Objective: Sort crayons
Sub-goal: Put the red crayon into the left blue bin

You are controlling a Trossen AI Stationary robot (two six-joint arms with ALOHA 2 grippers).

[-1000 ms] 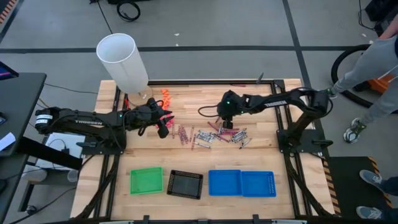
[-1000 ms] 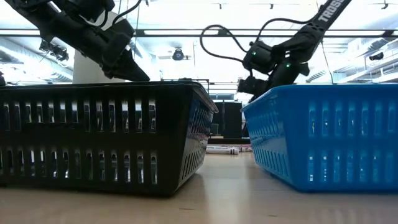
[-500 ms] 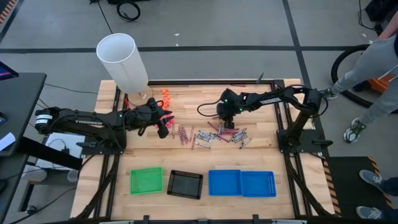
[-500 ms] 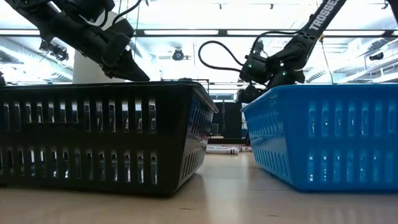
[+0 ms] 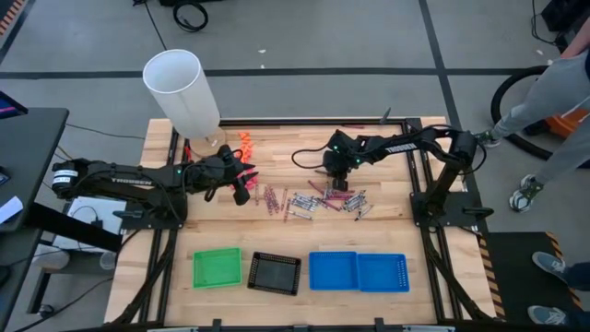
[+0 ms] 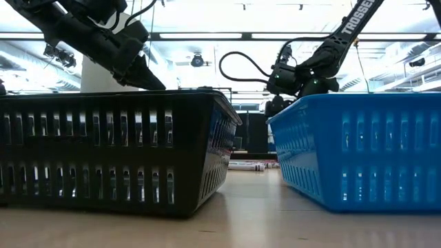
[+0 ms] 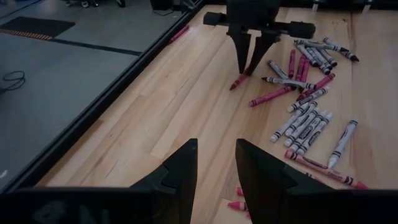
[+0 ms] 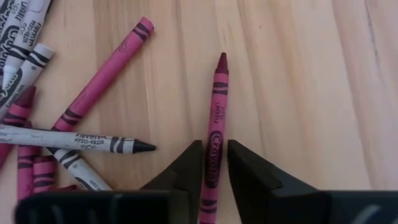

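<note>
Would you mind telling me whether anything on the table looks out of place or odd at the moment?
The crayons lie loosely scattered mid-table, none visibly in the trays. One stray crayon lies alone at the table's far edge. Chunky orange pieces sit by the white tube.

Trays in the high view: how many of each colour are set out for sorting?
Green tray: 1
Black tray: 1
Blue trays: 2, side by side
Total: 4
</note>
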